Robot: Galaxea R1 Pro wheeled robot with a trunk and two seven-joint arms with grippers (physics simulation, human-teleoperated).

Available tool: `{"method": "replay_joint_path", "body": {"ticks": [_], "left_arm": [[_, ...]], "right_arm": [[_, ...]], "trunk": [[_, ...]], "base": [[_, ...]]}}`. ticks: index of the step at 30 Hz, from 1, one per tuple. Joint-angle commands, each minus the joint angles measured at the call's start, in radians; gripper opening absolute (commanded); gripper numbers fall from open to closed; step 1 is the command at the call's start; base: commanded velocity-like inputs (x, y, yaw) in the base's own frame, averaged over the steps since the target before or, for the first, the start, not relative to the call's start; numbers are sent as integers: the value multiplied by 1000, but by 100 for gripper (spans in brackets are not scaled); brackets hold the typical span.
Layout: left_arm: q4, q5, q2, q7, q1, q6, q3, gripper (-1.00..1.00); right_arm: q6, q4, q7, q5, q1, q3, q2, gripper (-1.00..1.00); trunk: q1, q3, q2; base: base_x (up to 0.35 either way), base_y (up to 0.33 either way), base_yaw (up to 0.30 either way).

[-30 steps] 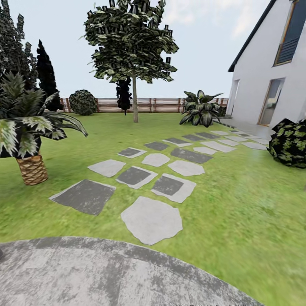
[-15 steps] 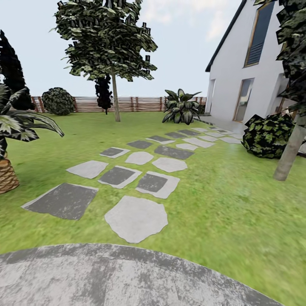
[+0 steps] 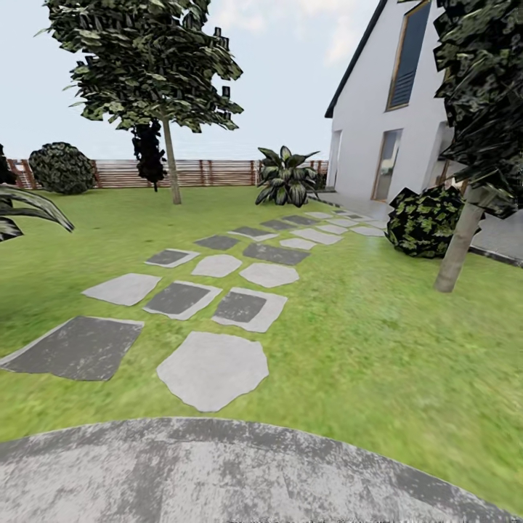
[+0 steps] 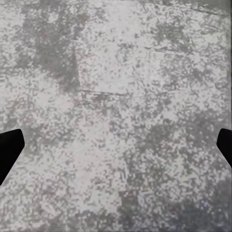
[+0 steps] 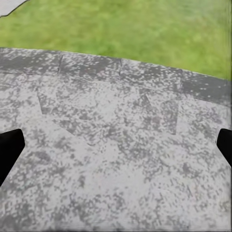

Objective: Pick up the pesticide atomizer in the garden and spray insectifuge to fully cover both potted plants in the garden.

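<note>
- Grey mottled paving of the round patio (image 3: pixel 218 472) fills the near ground in the head view; green lawn (image 3: pixel 378 349) of the garden lies beyond it.
- Left gripper (image 4: pixel 116 145): dark fingertips (image 4: pixel 8 150) sit at opposite edges of the left wrist view, spread wide, nothing between them (bare paving beneath).
- Right gripper (image 5: pixel 116 150): fingertips (image 5: pixel 9 147) likewise far apart, holding nothing; patio edge and grass lie ahead of it.
- Stepping stones (image 3: pixel 211 367), light and dark, run from the patio toward the white house (image 3: pixel 378 123).
- Tree (image 3: pixel 145 65) stands on the lawn before the brown slatted fence (image 3: pixel 203 173); a second trunk (image 3: pixel 459 243) rises at right, just beside a dark bush (image 3: pixel 423 221).
- Broad-leaved plant (image 3: pixel 287 178) stands near the house corner.
</note>
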Motion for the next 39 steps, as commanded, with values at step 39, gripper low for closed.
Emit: {"method": "replay_joint_path", "body": {"ticks": [39], "left_arm": [[1, 8, 2, 0, 0, -4, -2, 100]], "right_arm": [[-3, 1, 2, -2, -1, 3, 0, 100]], "trunk": [[92, -126, -169]], "base": [[8, -1, -197]]}}
